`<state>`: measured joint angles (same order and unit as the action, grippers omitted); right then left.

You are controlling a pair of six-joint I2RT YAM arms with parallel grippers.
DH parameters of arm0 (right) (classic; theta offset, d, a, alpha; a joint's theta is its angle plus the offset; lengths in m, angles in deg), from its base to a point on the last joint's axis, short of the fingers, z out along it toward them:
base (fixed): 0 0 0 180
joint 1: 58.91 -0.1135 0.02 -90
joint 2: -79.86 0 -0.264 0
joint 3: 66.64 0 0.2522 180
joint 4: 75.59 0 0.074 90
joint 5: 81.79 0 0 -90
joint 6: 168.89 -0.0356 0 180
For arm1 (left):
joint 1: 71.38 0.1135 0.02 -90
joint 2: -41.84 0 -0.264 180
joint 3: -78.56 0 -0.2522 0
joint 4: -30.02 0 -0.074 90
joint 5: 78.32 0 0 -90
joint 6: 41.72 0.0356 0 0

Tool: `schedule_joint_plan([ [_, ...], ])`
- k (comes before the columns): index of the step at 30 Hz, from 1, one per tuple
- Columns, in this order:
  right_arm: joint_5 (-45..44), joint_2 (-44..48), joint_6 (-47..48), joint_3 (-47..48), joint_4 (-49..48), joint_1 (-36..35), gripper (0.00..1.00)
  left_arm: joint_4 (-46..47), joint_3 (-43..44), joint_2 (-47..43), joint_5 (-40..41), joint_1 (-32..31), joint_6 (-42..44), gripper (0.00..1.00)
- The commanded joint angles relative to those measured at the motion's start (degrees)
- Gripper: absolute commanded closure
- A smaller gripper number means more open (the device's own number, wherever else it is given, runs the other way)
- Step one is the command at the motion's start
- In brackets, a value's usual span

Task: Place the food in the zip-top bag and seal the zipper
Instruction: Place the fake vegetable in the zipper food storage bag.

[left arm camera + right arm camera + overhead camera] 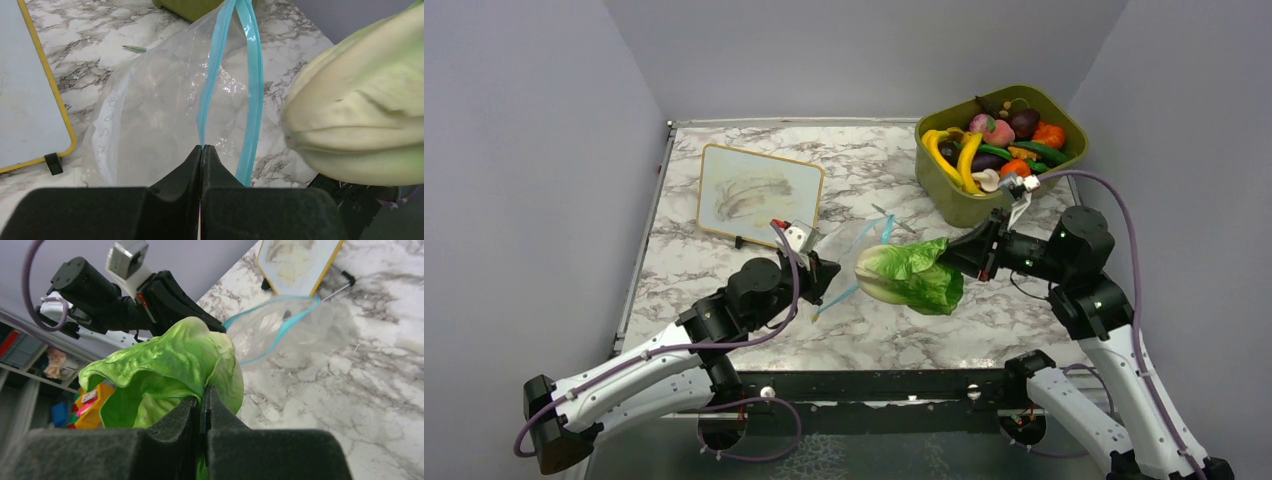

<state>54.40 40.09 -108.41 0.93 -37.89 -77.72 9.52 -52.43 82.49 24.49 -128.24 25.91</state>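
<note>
The marble-patterned table (874,340) carried everything in the scene. At its far right corner stood an olive-green tub (951,195), heaped with toy food (999,140) in yellow, orange, purple and green. At the far left stood a white board (759,195) with a yellow-wood frame, propped up on the table and well apart from the tub.

Between the two arms was the clear bag (854,245), raised at its near end and trailing away toward the far side of the table. In the left wrist view the bag (155,115) stood with its mouth parted, the two sides of the mouth converging upward. The lettuce (914,275) hung above the table just beside that mouth, its pale base turned toward the bag; whether the two touched could not be told.

The right hand (954,250) held the lettuce from the tub side; in its own view its fingers (165,430) were closed on the green leaf (170,365). The left hand (824,272) was pinched tight on the near end of the bag's mouth, its tips (202,147) pressed together.

The teal zipper (252,85) emerged from between those tips.

A thin green stick (134,48) lay on the table beyond the bag.
</note>
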Motion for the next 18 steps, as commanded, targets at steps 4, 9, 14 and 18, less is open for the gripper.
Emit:
schedule_joint_plan([
  [4,4.8,-0.1,-9.7,-9.1,-13.7,-0.3,0.99,5.7,0.2,-2.3,-3.7,-0.1,-4.0,1.00],
  [9,2.8,-0.9,-12.7,-13.3,-16.3,-0.3,0.99,8.3,-1.5,-3.9,-5.0,-0.1,-5.9,1.00],
  [14,-0.8,-0.4,-14.5,-15.1,-15.3,-0.3,0.99,8.9,-2.6,-4.1,-4.9,-0.1,-6.2,1.00],
  [18,-0.5,0.9,-19.6,-17.4,-20.3,-0.3,0.99,10.1,-3.5,-3.7,-5.5,-0.1,-6.9,1.00],
])
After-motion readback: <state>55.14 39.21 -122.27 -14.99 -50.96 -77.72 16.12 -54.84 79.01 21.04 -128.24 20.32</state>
